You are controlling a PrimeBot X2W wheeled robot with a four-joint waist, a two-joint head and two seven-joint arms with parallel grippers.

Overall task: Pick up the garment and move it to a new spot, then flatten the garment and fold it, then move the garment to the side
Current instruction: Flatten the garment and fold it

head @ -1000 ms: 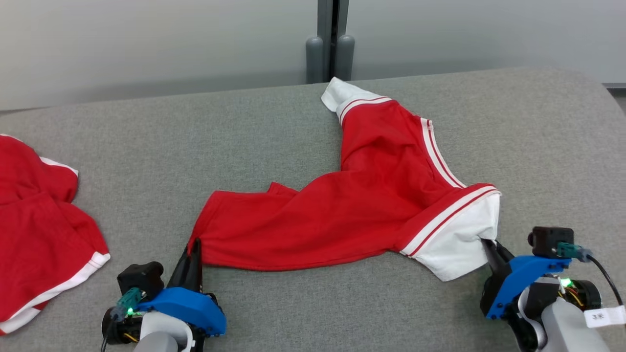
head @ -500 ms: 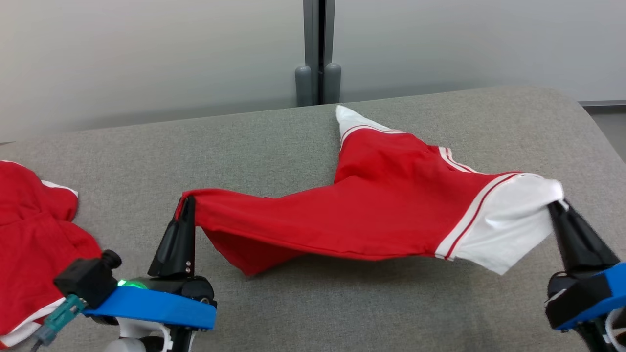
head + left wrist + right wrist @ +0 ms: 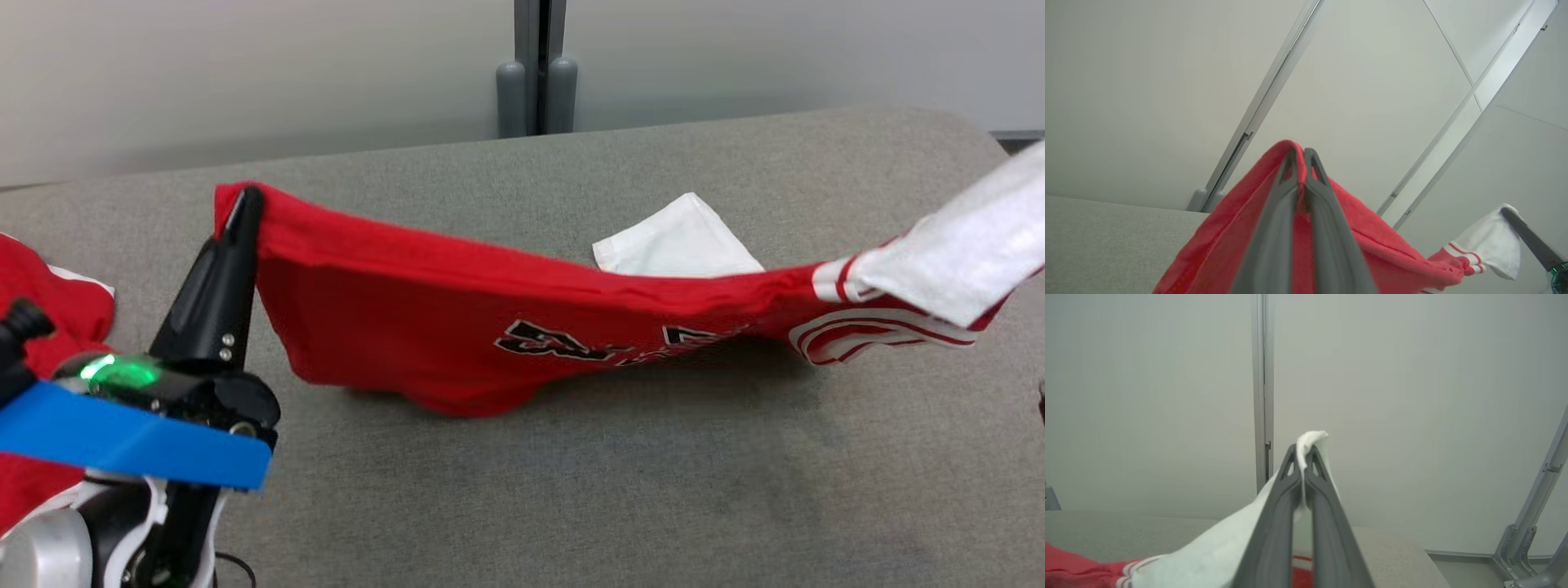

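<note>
Head view: the red garment (image 3: 457, 327) hangs stretched above the grey table (image 3: 571, 490). The left gripper (image 3: 245, 200) holds one red corner up high, fingers pressed together on the cloth. The sagging middle looks like it brushes the table, but it's hard to be sure from this angle. One white sleeve (image 3: 678, 245) lies flat on the table behind it. A second red garment (image 3: 57, 302) sits at the far left.

Left wrist view: both fingers are clamped on a red fold, with cloth draping down either side.

Right wrist view: the right gripper (image 3: 1301, 451) is squeezed tight on the other white sleeve (image 3: 1208, 555), and the red part trails off lower left.
</note>
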